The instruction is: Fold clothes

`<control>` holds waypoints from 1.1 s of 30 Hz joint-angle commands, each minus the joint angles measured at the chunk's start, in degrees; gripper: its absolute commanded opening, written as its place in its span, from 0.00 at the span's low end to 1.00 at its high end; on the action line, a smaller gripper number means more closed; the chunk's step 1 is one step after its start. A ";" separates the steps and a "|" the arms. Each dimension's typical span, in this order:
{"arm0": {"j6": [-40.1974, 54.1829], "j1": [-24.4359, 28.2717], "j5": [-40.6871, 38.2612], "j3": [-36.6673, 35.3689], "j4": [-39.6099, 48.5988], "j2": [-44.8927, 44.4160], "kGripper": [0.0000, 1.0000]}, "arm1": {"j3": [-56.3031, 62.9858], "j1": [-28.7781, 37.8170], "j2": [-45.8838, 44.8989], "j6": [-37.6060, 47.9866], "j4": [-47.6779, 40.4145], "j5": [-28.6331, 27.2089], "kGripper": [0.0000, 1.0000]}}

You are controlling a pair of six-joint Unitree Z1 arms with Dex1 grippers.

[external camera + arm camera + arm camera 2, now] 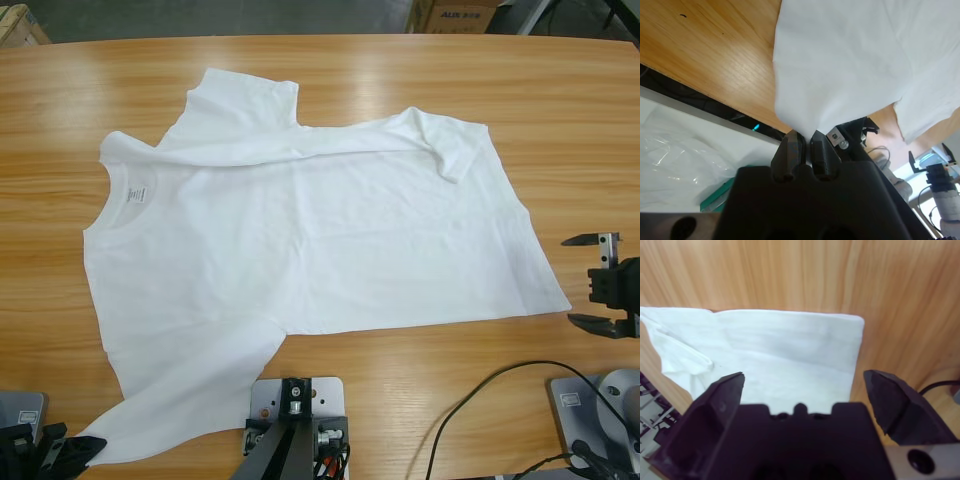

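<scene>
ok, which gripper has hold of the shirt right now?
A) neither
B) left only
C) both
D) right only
B. In the left wrist view the left gripper is shut on a pinch of the white T-shirt near the table edge, while the right gripper sits open beside the hem, just off the cloth.

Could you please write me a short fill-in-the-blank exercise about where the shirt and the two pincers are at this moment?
1. The left pincer is shut on a ____ of the white T-shirt.
2. The right pincer has its jaws ____, beside the shirt's hem and not touching it.
3. The T-shirt lies on a wooden ____.
4. A black ____ curves over the table near the right pincer.

Missing words: sleeve; open; table; cable
</scene>
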 commanded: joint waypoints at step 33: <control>1.05 2.75 0.86 2.21 -0.28 0.87 0.00 | 10.45 12.98 13.21 -2.78 -27.31 -7.77 0.00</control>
